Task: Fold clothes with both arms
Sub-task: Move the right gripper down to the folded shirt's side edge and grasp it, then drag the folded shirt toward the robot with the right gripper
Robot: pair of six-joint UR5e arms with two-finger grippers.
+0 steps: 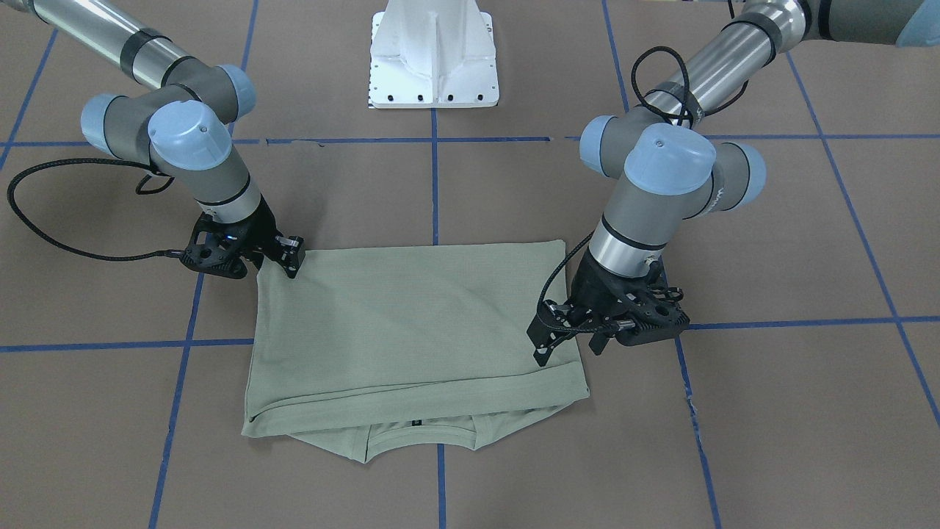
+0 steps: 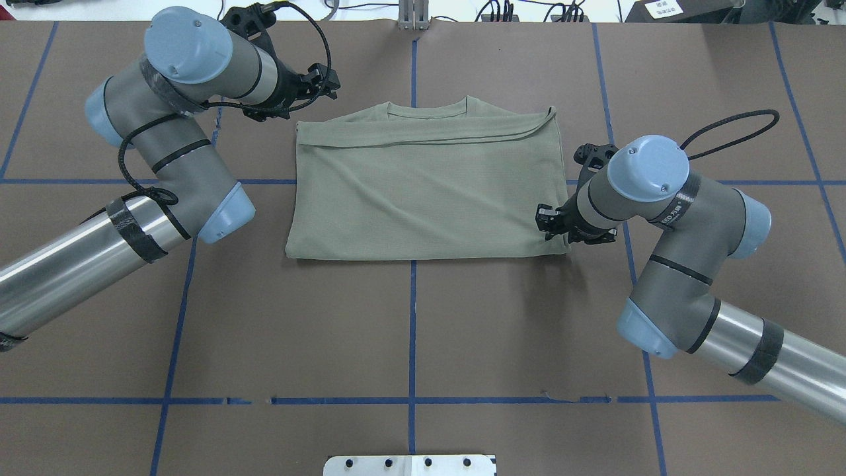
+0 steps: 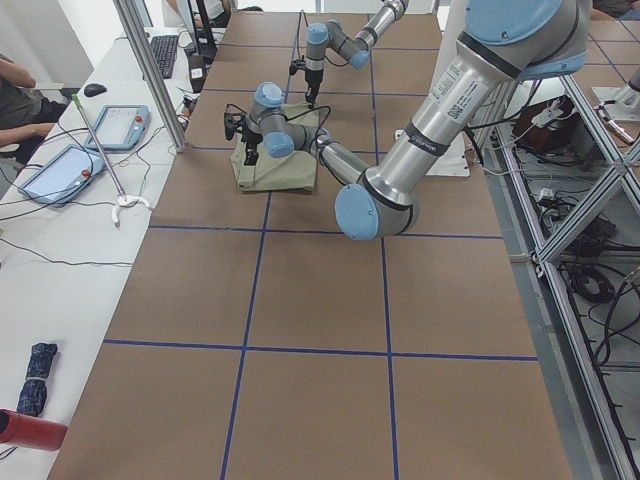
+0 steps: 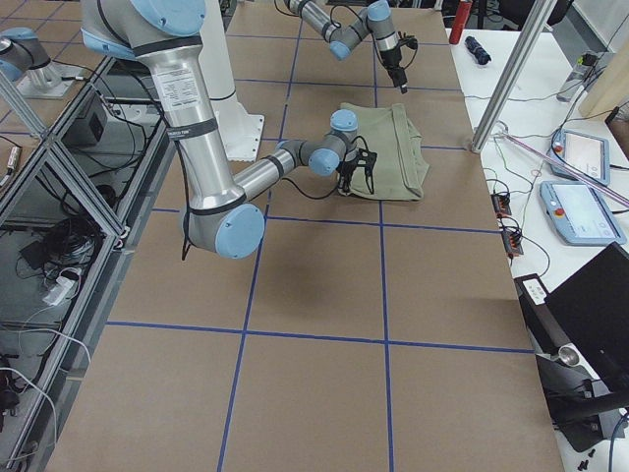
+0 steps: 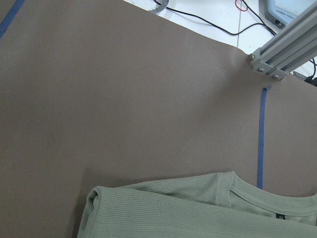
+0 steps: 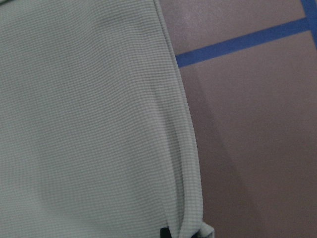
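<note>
The olive-green shirt (image 1: pixel 411 323) lies folded into a flat rectangle on the brown table, its neck edge (image 2: pixel 426 109) on the side away from the robot. My left gripper (image 1: pixel 569 349) stands open just off the shirt's far left corner and holds nothing. The left wrist view shows the collar (image 5: pixel 223 191) and bare table. My right gripper (image 1: pixel 290 263) is low at the shirt's near right corner (image 2: pixel 562 244). In the right wrist view its tips (image 6: pixel 163 233) sit close together on the folded side edge, so it looks shut on the shirt.
The white pedestal (image 1: pixel 433 59) stands at the robot's side of the table. Blue tape lines (image 2: pixel 413 330) grid the brown table top. A side desk with tablets (image 3: pixel 60 165) and a seated person's arm (image 3: pixel 15 100) lies beyond the far edge, behind an aluminium post (image 3: pixel 150 70).
</note>
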